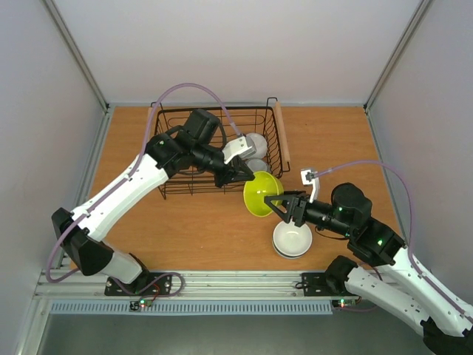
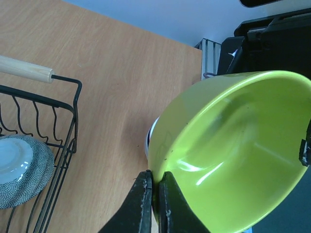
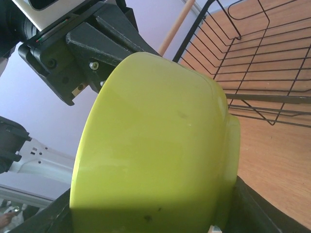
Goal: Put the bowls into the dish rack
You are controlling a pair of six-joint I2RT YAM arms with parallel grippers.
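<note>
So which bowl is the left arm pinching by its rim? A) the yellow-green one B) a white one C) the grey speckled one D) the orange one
A: the left wrist view shows the left gripper shut on the rim of the yellow-green bowl.

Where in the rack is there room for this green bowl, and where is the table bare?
The rack's far-left part, behind the left arm, looks bare. Its right end is crowded: the racked bowls stand there. Bare table lies right of the rack and left of the white bowls.
</note>
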